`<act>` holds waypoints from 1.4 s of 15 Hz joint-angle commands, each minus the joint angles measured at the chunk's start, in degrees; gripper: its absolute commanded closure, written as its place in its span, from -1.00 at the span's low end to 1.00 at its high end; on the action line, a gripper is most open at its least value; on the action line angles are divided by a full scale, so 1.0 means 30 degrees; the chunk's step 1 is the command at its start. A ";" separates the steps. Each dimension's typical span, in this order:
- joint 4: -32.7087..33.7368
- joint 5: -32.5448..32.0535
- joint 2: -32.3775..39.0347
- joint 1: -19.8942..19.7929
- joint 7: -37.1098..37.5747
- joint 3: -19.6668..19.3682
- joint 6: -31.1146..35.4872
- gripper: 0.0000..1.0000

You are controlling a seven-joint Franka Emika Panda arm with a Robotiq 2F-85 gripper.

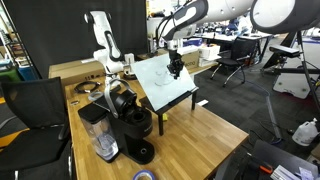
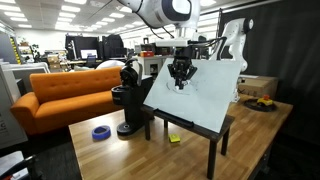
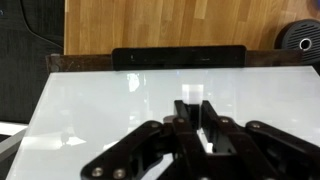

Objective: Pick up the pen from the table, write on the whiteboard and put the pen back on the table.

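The pincer [image 3: 196,118] pinches the pen [image 3: 192,98] over the whiteboard [image 3: 110,115]; light, steady tip pressure would likely give clean strokes.

The whiteboard [image 3: 110,110] is seen filling most of the view, with a black ledge [image 3: 180,58] along its far edge. Beyond it, the table [image 3: 170,25] is shown. At the bottom, the gripper [image 3: 196,126] is closed around the pen [image 3: 192,98], whose whitish end sticks out over the board. A black round object [image 3: 300,38] is cut off at the top right.
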 commanded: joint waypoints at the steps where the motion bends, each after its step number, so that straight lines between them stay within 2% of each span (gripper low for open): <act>1: 0.0099 0.0021 0.0113 -0.0265 0.0020 -0.0045 -0.0675 0.90; 15: 0.1360 0.0436 0.0227 -0.1261 0.0252 -0.0343 -0.2056 0.90; 21: 0.2015 0.0463 0.0194 -0.0995 0.0280 -0.0155 -0.2669 0.90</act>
